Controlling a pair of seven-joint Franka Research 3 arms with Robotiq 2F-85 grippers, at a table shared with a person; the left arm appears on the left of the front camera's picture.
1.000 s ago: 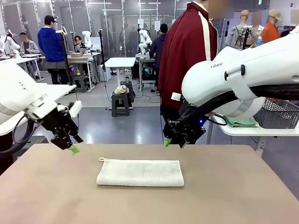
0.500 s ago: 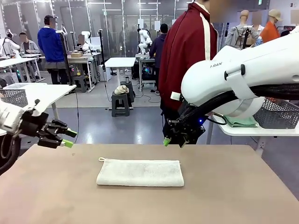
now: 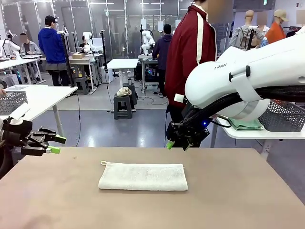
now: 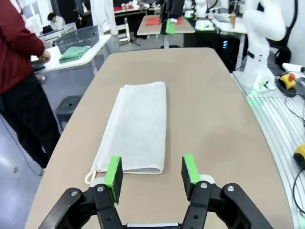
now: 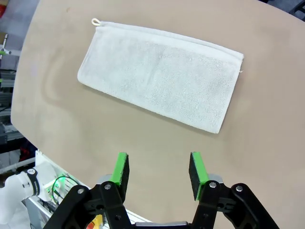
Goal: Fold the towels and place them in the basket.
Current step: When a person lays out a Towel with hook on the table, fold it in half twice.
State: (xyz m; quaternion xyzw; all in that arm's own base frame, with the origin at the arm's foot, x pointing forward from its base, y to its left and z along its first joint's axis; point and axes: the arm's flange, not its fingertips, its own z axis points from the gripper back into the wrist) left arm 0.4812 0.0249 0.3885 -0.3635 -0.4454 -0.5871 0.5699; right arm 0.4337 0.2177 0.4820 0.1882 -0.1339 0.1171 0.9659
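- The cream-white terry towel (image 3: 143, 176) lies flat in the middle of the tan table (image 3: 228, 200). It looks folded once lengthwise, with its hanging loop (image 3: 103, 162) at one far corner. A pinch that takes only the top layer would probably let the fold fall open on the lift.
- The left gripper (image 3: 58, 144) hangs at the table's left edge with its green pads apart and nothing between them. From its wrist camera the towel (image 4: 136, 126) lies lengthwise straight ahead. If it goes in too low, the fingers could dig into the tabletop or push the cloth into a bunch rather than get under it.
- The right gripper (image 3: 175, 145) hovers over the far edge, jaws parted about as far and also empty, with the towel (image 5: 159, 76) lying aslant below. If the two arms take mismatched corners, I'd expect a crooked fold.
- The dark grey metal-mesh basket (image 3: 283, 118) sits on the white side table to the right, well apart from the towel and partly behind the right arm. A pale blue-green folded towel (image 3: 245, 125) lies just beside it.
- A person in a dark red jacket (image 3: 190, 52) stands close to that route, so a swing across might brush them, or the limp cloth could snag on the basket rim.
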